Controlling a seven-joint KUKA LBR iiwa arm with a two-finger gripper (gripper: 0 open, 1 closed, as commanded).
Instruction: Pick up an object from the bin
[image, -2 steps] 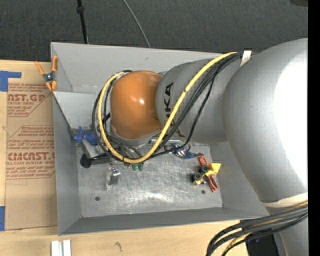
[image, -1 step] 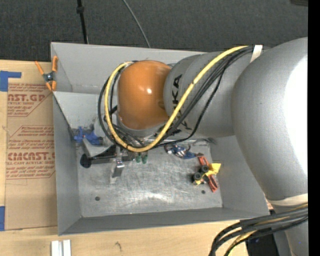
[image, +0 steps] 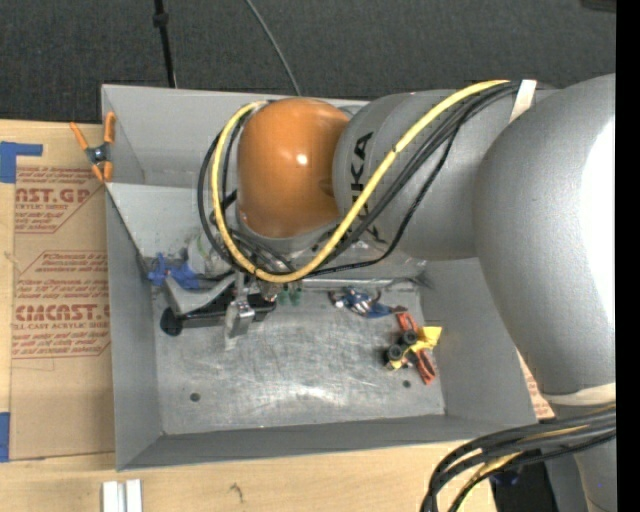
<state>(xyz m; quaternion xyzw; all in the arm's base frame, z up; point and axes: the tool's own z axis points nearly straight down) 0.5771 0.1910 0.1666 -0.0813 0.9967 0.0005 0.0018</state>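
Though the gripper sits low at 9 o'clock, just beside a black handle lying flat, I cannot tell its opening or hold. Yellow-red bits lie well apart, 4 o'clock.

In the camera view, the widest free room lies below the gripper, where the bare floor of the grey metal bin runs open to the near wall. Just beside the gripper on the view's left, a black long-handled tool with a round end lies across the way. Beyond it, blue plastic pieces crowd that corner. To the gripper's right, near the back wall, lies a blue-and-silver metal piece. Farther right sits a cluster of orange, yellow and black small parts, with bare floor between. The arm's orange wrist cover overhangs the back.
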